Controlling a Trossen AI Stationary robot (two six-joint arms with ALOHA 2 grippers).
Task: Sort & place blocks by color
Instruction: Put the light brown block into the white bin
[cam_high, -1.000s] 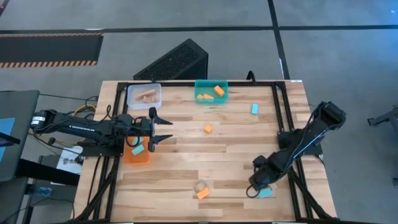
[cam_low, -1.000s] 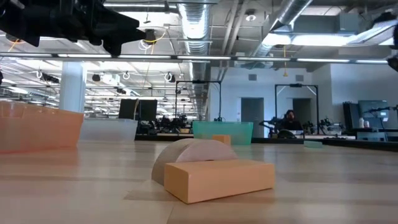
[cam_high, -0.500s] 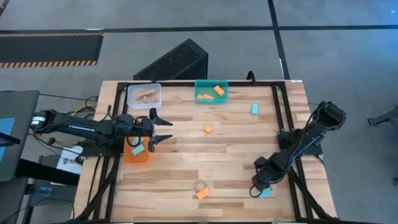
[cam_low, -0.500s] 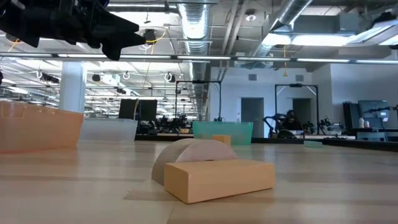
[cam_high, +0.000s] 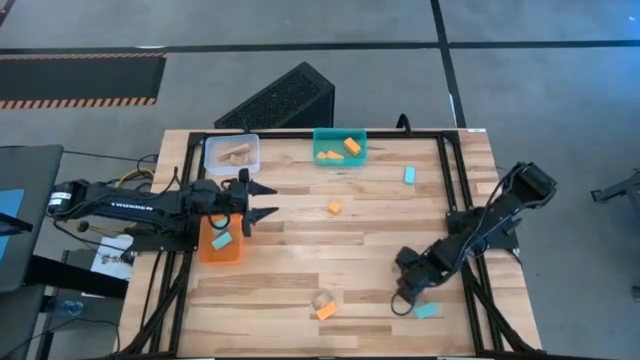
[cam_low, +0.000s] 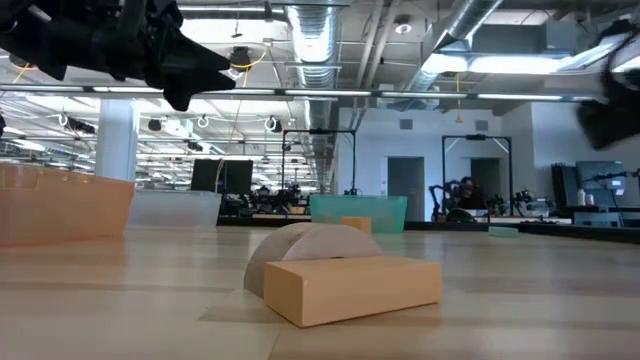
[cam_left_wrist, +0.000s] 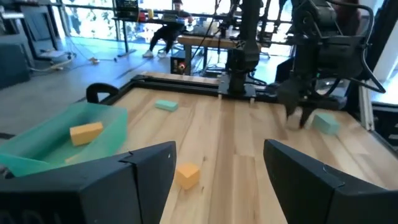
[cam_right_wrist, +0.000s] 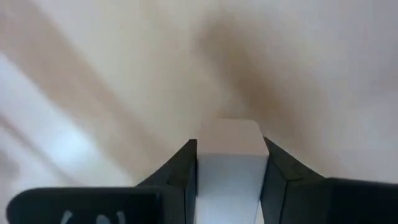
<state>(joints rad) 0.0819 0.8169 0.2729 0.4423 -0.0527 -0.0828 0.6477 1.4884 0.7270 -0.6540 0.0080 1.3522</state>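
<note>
My right gripper (cam_high: 402, 294) is low over the table's near right part, just left of a teal block (cam_high: 427, 311) lying flat there. In the right wrist view it is shut on a pale block (cam_right_wrist: 229, 163). My left gripper (cam_high: 262, 199) is open in the air beside the orange bin (cam_high: 205, 250), which holds a teal block (cam_high: 221, 241). An orange block (cam_high: 334, 207) lies mid-table and a teal block (cam_high: 409, 175) far right. An orange block (cam_low: 352, 286) lies against a tan half-round piece (cam_low: 300, 243). My right gripper pinches the pale block (cam_right_wrist: 229, 140) between its two fingers (cam_right_wrist: 185, 168), one on each side face. The block's end stands out past the fingertips. It is down at the table. Its colour cannot be told.
At the far edge stand a clear bin (cam_high: 232, 152) with tan pieces and a teal bin (cam_high: 340, 134) with orange blocks (cam_high: 352, 145). A black frame (cam_high: 447, 170) runs along the table's sides. Bare wood lies between the arms.
My right gripper has moved toward the table's left, off the teal block near the near right corner, which stays flat on the wood, and has come down. My left gripper has shifted slightly toward the far edge.
</note>
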